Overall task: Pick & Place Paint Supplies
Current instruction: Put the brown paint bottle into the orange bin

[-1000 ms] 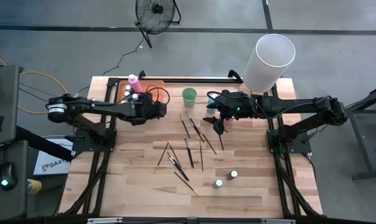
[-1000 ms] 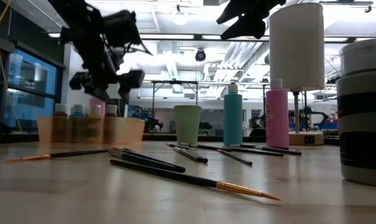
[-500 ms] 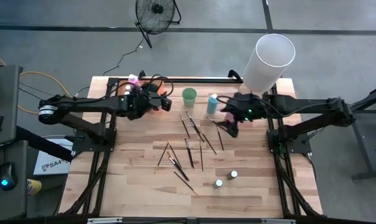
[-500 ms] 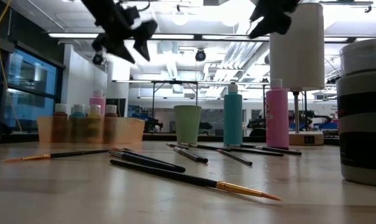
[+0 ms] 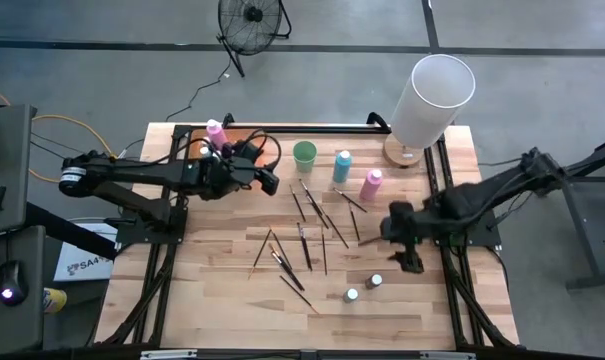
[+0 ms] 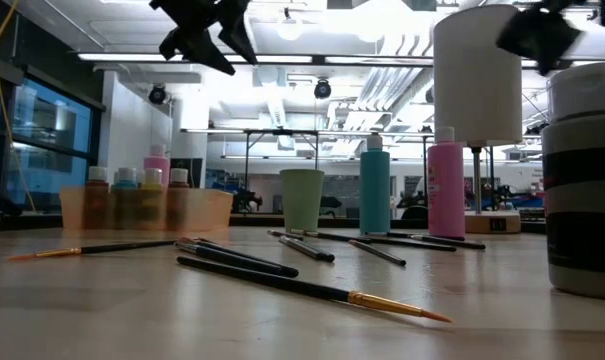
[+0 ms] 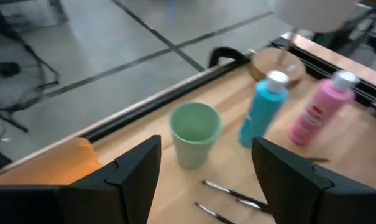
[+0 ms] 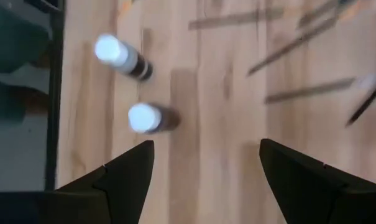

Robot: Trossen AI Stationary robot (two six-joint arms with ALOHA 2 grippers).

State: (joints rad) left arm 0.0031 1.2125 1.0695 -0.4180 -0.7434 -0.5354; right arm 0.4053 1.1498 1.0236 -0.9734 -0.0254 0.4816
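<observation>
The whole bench [image 5: 222, 300] was seen straight down from the high view, with floor on three sides. From the low view it was looked across level at bench height, brushes [image 6: 312, 289] lying nearest, the room behind. The green cup [image 7: 194, 132], blue bottle [image 7: 263, 107] and pink bottle [image 7: 318, 106] were shown closely by the left wrist view and shared with both. Two small bottles [image 8: 138, 86] were looked down on from close by the right wrist view.

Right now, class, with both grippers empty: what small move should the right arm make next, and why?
Probably lower the open right gripper onto the nearer small dark pale-capped paint bottle. It hovers beside two such bottles standing apart on the wooden table; the other is farther. The left gripper, open, waits near the orange tray.
</observation>
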